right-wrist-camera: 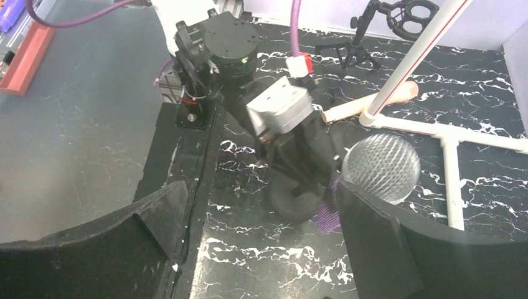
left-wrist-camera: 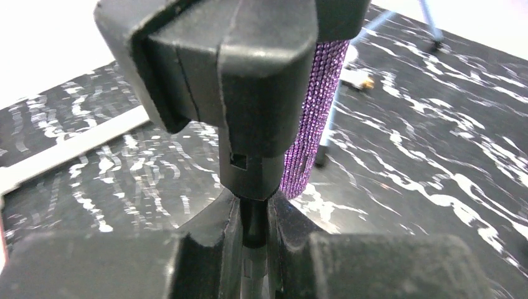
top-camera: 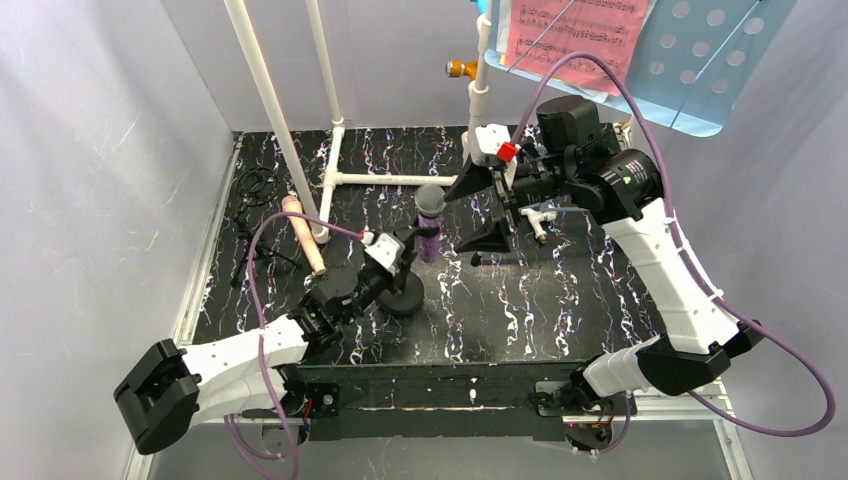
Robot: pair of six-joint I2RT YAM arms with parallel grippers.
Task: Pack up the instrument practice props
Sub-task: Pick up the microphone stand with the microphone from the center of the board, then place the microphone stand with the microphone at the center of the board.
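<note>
Fingers (left-wrist-camera: 218, 233) of the left gripper (left-wrist-camera: 254, 219) are pinched right together on the thin black stem of the round-base mic mount (top-camera: 402, 296), just under its chunky black clip (left-wrist-camera: 249, 81). That's a firm hold, jaws all but closed on the stem. Standing upright in that clip is the glittery purple microphone (top-camera: 430, 222), grey mesh head on top, near the middle of the black marbled tabletop (top-camera: 560, 300).

Over on the other side, the right gripper (top-camera: 483, 208) hangs just to the right of the mesh head with jaws spread wide and nothing held. In the right wrist view the head sits close to one finger, and I cannot tell whether they touch.

Pink microphone (top-camera: 303, 236) lies flat on the tabletop to the left, beside a foot of the white pipe frame (top-camera: 285, 130). Black tripod mount (top-camera: 256, 190) sits in the far left corner, well apart from both arms. High at the back right, the light-blue perforated music rack (top-camera: 705, 60) carries a pink sheet-music page (top-camera: 575, 30)
</note>
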